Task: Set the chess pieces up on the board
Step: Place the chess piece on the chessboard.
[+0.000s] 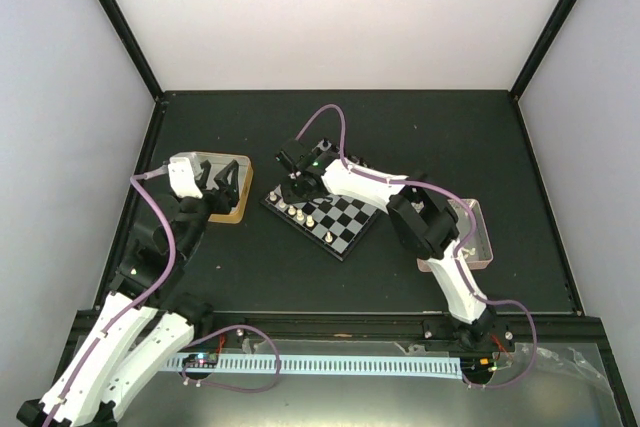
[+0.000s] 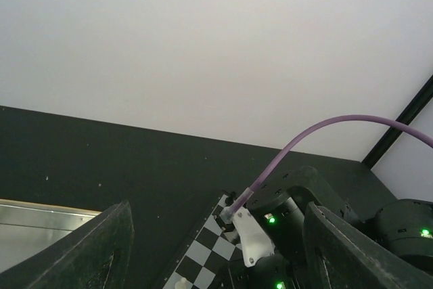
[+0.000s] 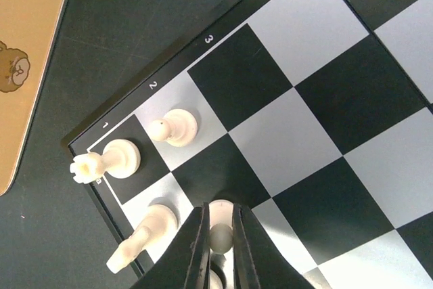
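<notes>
Pinching a cream pawn (image 3: 220,237) upright in the closed right gripper (image 3: 220,210), low over the chessboard (image 3: 325,133) corner, presumably for seating beside neighbouring pieces.

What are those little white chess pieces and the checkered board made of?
The pieces look like moulded plastic: smooth cream surfaces with a soft sheen. The board seems plastic or coated card, fairly matte, with printed squares and numbers; I can't tell which.
</notes>
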`<state>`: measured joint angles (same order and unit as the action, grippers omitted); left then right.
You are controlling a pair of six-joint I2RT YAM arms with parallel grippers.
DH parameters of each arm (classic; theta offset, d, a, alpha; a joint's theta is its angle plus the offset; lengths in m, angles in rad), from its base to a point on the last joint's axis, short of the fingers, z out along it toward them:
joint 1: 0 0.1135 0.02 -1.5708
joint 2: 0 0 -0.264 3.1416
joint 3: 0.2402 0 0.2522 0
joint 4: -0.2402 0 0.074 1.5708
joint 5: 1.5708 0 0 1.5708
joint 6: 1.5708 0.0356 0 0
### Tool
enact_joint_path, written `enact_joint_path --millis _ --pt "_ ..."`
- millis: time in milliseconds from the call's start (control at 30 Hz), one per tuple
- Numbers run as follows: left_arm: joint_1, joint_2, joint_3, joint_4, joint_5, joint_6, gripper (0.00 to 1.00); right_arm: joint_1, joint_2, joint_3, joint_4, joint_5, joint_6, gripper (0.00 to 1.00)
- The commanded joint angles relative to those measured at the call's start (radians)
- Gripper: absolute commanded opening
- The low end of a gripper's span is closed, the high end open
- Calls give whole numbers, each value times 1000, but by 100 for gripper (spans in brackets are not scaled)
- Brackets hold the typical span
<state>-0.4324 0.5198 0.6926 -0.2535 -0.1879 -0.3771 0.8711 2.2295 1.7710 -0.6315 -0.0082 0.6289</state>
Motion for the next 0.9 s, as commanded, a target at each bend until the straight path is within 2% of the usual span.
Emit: enact_joint_path --millis 0,200,400,667,867 --pt "6 9 9 24 -12 3 71 9 33 32 -14 16 -9 11" --pt "6 5 10 20 -12 5 71 8 50 45 -8 31 -4 3" --pt "6 6 10 19 -10 4 71 9 57 54 -7 44 -5 5" --pt "7 7 11 17 -10 5 71 9 33 68 -23 37 2 24" --pt "6 8 12 16 -8 4 71 8 -26 65 -16 19 4 35"
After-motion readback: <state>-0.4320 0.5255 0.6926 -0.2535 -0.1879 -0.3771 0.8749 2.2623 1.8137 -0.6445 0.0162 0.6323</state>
